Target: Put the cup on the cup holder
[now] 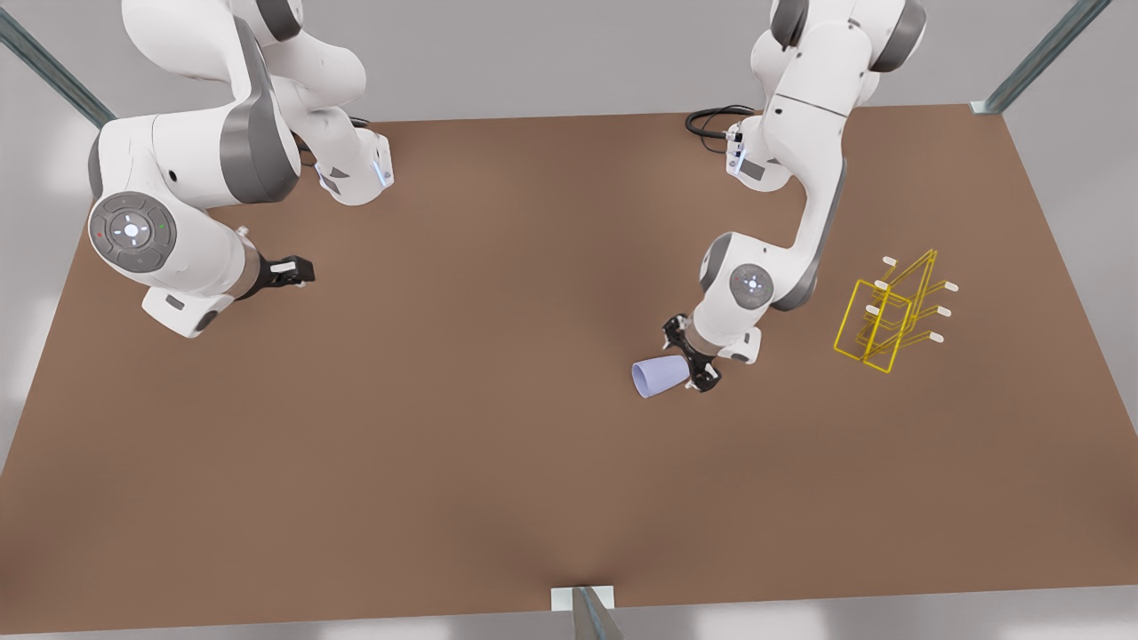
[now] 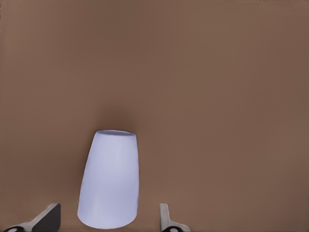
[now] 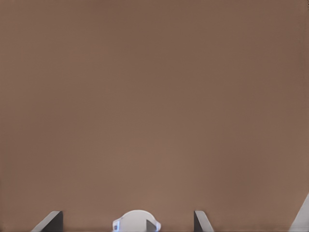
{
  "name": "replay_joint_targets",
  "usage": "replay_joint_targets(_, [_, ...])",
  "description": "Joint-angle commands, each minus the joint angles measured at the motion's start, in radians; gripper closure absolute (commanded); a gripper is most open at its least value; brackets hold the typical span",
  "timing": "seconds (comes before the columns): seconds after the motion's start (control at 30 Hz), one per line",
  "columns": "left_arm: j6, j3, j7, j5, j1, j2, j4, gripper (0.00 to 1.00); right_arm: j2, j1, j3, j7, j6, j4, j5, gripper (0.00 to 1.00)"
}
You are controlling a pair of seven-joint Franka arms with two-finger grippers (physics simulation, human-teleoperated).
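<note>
Left hand [image 1: 692, 364] sits at the cup [image 1: 660, 376], fingers spread wide, one on each side of the cup's narrow end. In the left wrist view the fingertips [image 2: 166, 220] flank the cup [image 2: 110, 186] with brown tabletop showing on both sides, so no grip (straddling, not clamped).

Cup lies on its side on the tabletop [image 1: 498, 462], open mouth pointing toward the front view's left, roughly mid-tabletop and a little toward the front view's right. Plain lavender-blue, tapered, no handle.

Cup holder [image 1: 889, 316] stands well apart from the cup, near the tabletop's edge on the front view's right. Yellow wire loops, short white-tipped pegs sticking out, nothing hung on them.

Right hand [image 1: 289, 269] waits near the tabletop's edge on the front view's left, well clear of the cup. Its fingers [image 3: 53, 221] are parted with nothing between them but bare brown surface and part of a white robot base.

Progress, as I judge it: approach done, hand lined up around the cup. Left to do: close on the cup, lift, carry across to the holder, seat it on a peg.

Surface is flat, uniform brown, unmarked. Pale grey surroundings beyond it; metal frame struts at the far corners and one at the middle of the near edge.
</note>
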Motion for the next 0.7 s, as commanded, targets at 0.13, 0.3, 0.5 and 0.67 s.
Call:
replay_joint_targets(0.13, [0.071, 0.000, -0.342, -0.003, -0.020, 0.037, 0.004, 0.00, -0.001, 0.000, 0.000, 0.142, -0.006, -0.002, 0.003, 0.00])
replay_joint_targets(0.3, [0.088, 0.000, -0.342, -0.003, -0.021, 0.054, 0.004, 0.00, 0.006, 0.003, 0.000, 0.142, -0.006, -0.002, 0.003, 0.00])
replay_joint_targets(0.5, [0.128, 0.000, -0.058, 0.012, -0.038, 0.092, 0.004, 0.00, 0.006, 0.008, 0.000, 0.142, -0.006, -0.002, 0.003, 0.00])
replay_joint_targets(0.67, [0.126, 0.000, 0.032, 0.013, -0.040, 0.097, 0.004, 0.00, 0.006, 0.008, 0.000, 0.142, -0.006, -0.002, 0.003, 0.00])
